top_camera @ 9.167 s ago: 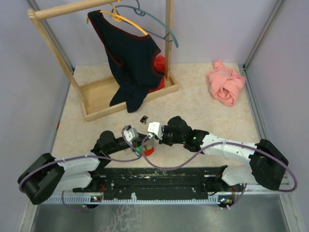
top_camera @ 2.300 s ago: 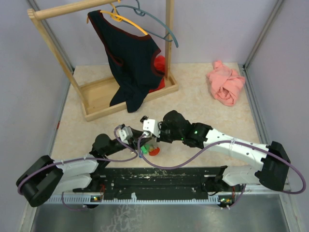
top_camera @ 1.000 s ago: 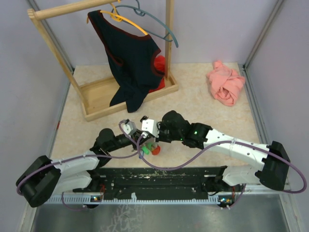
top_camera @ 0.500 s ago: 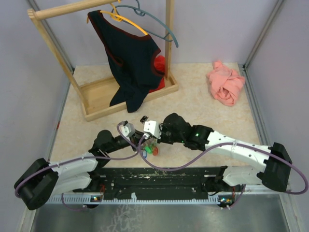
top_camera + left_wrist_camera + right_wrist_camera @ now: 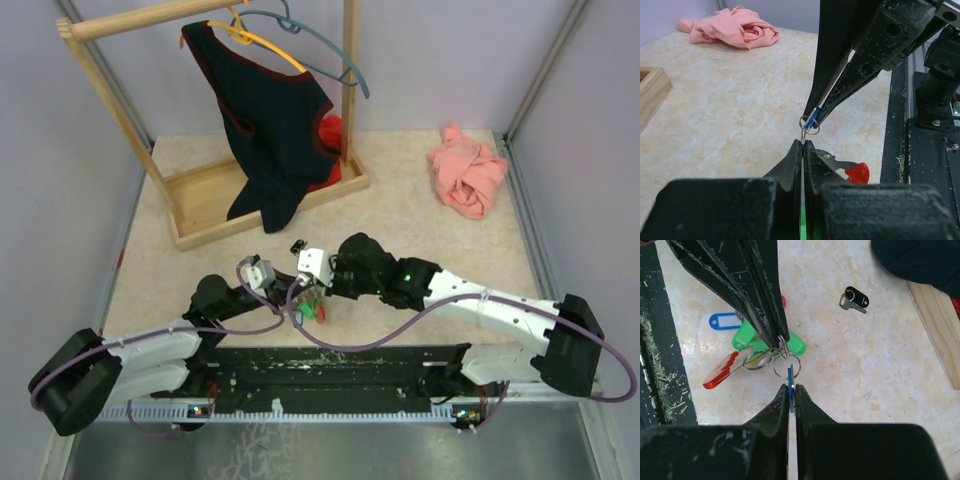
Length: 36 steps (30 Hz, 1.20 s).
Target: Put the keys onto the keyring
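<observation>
Seen from above, the left gripper (image 5: 292, 300) and right gripper (image 5: 310, 290) meet tip to tip near the front edge. In the left wrist view, the left jaws are clamped on the keyring (image 5: 809, 125). In the right wrist view, the right jaws pinch the blue key (image 5: 790, 376) at the ring. It looks not yet threaded, and a black key (image 5: 855, 298) lies loose farther off.

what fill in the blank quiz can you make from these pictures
1. The right gripper pinches a small key whose colour is ___.
2. The crumpled cloth at the table's far right is ___.
3. The lone key lying near the wooden rack has a ___ head.
Missing words: blue; pink; black.
</observation>
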Available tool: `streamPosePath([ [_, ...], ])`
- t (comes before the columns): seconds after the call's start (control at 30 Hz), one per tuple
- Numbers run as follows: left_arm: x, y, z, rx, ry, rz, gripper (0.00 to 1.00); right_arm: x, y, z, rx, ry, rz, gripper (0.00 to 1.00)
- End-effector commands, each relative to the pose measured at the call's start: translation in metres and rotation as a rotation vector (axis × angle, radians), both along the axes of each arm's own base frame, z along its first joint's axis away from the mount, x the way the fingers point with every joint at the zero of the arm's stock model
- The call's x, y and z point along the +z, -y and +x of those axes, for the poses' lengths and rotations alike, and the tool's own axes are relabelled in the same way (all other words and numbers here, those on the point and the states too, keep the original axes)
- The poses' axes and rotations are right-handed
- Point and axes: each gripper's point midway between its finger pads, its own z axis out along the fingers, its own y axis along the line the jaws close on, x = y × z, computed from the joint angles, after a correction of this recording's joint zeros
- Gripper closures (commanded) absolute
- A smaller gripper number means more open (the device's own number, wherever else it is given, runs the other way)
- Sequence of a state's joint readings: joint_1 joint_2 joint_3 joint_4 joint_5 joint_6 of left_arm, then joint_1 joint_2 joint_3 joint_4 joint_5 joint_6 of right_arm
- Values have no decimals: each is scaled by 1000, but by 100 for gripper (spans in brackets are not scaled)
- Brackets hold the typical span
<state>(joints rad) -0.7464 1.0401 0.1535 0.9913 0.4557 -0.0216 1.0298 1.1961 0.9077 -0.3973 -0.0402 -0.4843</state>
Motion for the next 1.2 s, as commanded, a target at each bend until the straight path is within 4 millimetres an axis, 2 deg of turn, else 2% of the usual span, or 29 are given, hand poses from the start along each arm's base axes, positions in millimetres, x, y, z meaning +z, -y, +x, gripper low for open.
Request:
streamPosePath([
  [0.0,24,-6,1,33,72,-87,99,-11,13,5,-57,-32,-35,100],
  [0.17,26,-13,4,78,56,-117,99,-19,17,5,-71,-68,-57,100],
  [0.43,24,-13,4,79,48,-122,99,-33,21,0,-86,-131,-86,100],
  [0.67,22,-10,0,51,49,-126,99,-45,12,-7,-50,-207,-108,100],
  [0.83,25,-9,-4,25,64,-134,99,-46,7,-6,-46,-222,-114,100],
  [0.97,23,-10,-1,43,62,-125,99,-35,8,2,-76,-191,-87,100],
  [1.07,18,-11,4,67,55,-102,92,-22,12,12,-113,-156,-53,100],
  [1.17,16,-14,8,97,55,-96,76,-8,16,23,-165,-121,-18,100],
])
